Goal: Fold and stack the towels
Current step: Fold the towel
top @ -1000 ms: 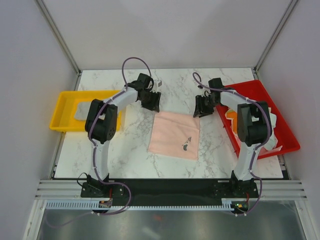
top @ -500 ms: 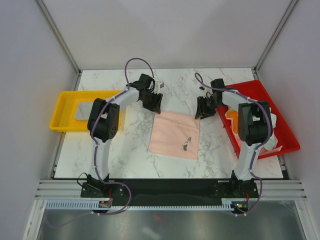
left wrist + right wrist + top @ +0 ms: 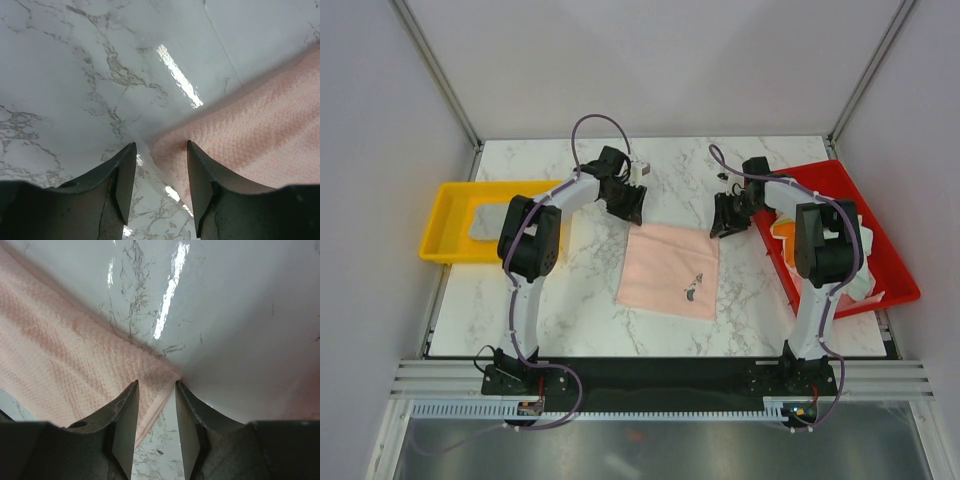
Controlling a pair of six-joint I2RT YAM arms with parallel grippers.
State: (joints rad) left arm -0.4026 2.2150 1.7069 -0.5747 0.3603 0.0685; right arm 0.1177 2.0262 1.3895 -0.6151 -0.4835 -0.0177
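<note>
Overhead view: bright, even light from above, everything sharp, only soft, faint shadows on the marble table (image 3: 670, 170). The surrounding walls wash out pale. Left wrist view: a hard white glare streak cuts across the glossy marble at centre frame, with a smaller glint at the bottom. The left fingers (image 3: 122, 185) are dark and slightly soft, while the pink towel (image 3: 260, 130) shows crisp weave at right. Right wrist view: two glare streaks at top centre, a reddish cast at lower right, and the right fingers (image 3: 125, 425) are dark at the bottom.

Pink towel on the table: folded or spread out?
Spread out. The pink towel lies flat on the table, no fold visible; its far corners sit inside the open left gripper and right gripper.
</note>
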